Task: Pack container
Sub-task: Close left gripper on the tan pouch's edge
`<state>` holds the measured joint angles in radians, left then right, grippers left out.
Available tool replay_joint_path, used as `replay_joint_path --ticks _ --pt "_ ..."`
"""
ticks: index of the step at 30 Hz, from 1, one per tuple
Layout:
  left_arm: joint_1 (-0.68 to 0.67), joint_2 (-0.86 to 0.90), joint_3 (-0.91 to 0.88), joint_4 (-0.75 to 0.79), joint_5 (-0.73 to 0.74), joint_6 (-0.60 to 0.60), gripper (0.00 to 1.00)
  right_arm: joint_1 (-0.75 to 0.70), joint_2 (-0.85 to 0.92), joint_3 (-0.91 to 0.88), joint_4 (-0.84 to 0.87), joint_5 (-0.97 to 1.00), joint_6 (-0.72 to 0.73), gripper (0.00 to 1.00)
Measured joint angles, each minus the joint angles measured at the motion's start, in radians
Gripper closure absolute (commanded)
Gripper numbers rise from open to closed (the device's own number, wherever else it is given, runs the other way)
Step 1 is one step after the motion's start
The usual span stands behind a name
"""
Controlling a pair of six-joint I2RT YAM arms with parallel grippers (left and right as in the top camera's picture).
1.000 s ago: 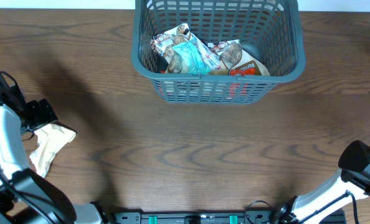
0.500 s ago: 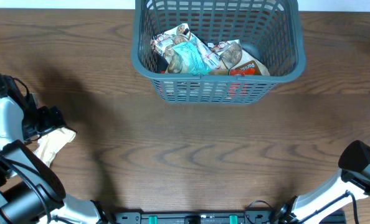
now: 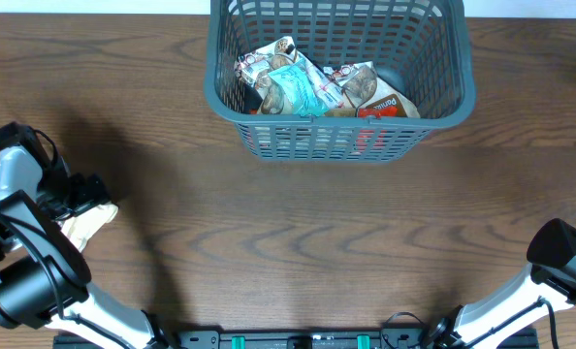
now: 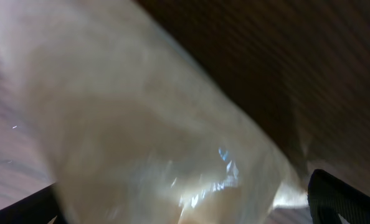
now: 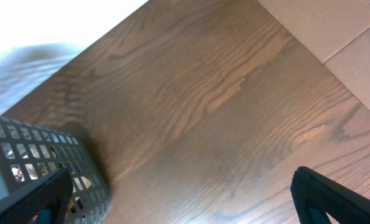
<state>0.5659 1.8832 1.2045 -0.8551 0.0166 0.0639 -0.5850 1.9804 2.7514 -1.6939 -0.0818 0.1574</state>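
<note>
Container (image 3: 336,139) position: you have the grey-blue lattice basket standing upright at the far edge of the desk (image 3: 298,233), roughly central from side to side and well apart from both arms. Contents: snack packets (image 3: 351,85) lie heaped on its base, among them a teal packet (image 3: 296,89) toward the left and a brown-and-red packet (image 3: 377,99) toward the right. They overlap, so an exact count cannot be made.

Left end effector (image 4: 185,208): your left arm (image 3: 12,179) sits at the left edge of the desk, with the end effector lowered over a pale packet (image 3: 86,221) that lies on the desk outside the container. In the left wrist view the jaws stand fully apart, with one dark finger (image 4: 344,199) at each lower corner of the frame, and the pale, glossy packet fills the space between them. That view is blurred. Whether either finger touches the packet cannot be told, and no grip on it is evident.

Right end effector (image 5: 185,202): your right arm (image 3: 560,254) is at the near right corner of the desk, far from the container in the overhead view. Its jaws are likewise spread wide, with nothing between them but bare wood. The right wrist view shows a corner of the container at lower left and a paler surface (image 5: 334,31) beyond the desk edge at upper right.
</note>
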Motion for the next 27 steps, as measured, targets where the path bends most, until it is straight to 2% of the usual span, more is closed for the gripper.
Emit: replay_joint_path --ticks 9,11,13,14,16,17,27 --pt "0.0 0.027 0.0 0.027 0.0 -0.008 0.01 0.0 0.0 0.0 0.0 0.0 0.0 0.01" --pt "0.0 0.028 0.0 0.027 0.0 -0.014 0.2 0.0 0.0 0.0 0.0 0.0 0.0 0.01" --pt "0.0 0.028 0.0 0.028 0.003 -0.012 0.44 0.0 0.0 0.0 0.0 0.0 0.0 0.01" --pt "0.0 0.029 0.0 0.028 0.003 -0.017 0.62 0.0 0.0 0.0 0.0 0.0 0.0 0.01" --pt "0.0 0.029 0.0 0.026 0.0 -0.016 0.88 0.0 0.0 0.0 0.0 0.0 0.0 0.01" --pt "0.001 0.029 0.0 0.025 0.003 -0.015 0.94 0.0 0.0 0.0 0.0 0.0 0.0 0.01" --pt "0.002 0.022 0.0 0.029 -0.006 -0.074 0.94 0.0 0.0 0.0 0.0 0.0 0.0 0.01"
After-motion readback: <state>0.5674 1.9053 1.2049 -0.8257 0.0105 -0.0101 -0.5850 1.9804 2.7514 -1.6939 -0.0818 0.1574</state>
